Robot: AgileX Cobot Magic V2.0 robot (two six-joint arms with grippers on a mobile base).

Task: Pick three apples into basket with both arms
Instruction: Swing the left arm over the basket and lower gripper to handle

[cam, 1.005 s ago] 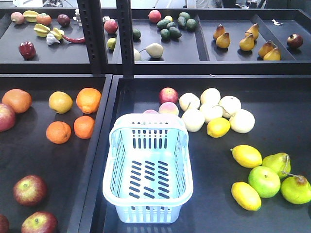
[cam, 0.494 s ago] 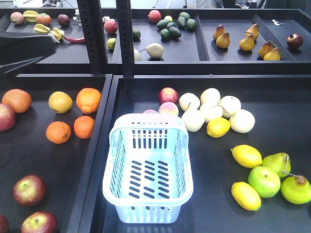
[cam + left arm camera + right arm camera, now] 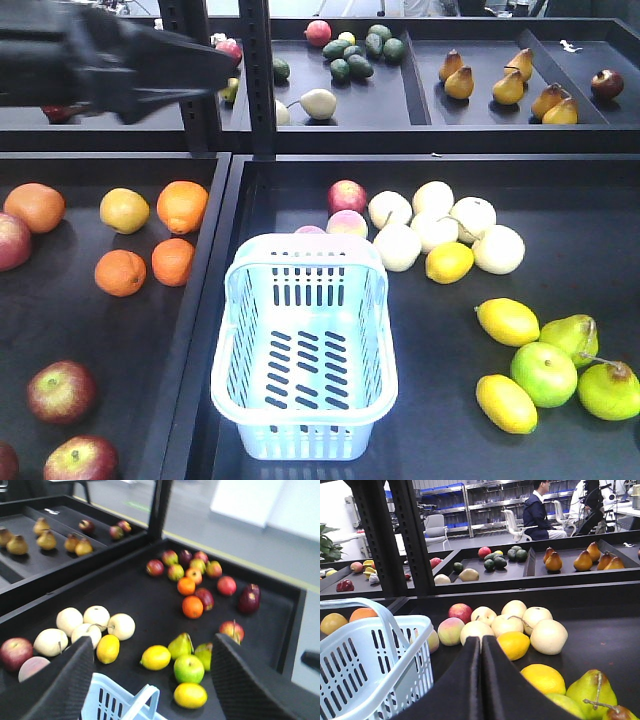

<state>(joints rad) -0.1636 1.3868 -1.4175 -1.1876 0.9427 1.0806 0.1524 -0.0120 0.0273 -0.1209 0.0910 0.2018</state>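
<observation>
My left pincer (image 3: pixel 152 652) hangs wide open and empty, high up. My right pincer (image 3: pixel 481 645) is pressed shut on nothing, low beside the basket (image 3: pixel 225 340), whose raised handle (image 3: pixel 372 604) I could snag. The apples (image 3: pixel 60 392) lie in the near left tray, well apart from both. Reaching there, I might take an orange (image 3: pixel 120 272) or the pinker apple (image 3: pixel 10 240) instead. The tray divider (image 3: pixel 205 260) stands between apples and basket. My blurred left arm (image 3: pixel 90 60) may be close to the shelf post (image 3: pixel 200 130).

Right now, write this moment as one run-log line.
basket empty | apples in left tray | left gripper open | right gripper shut
</observation>
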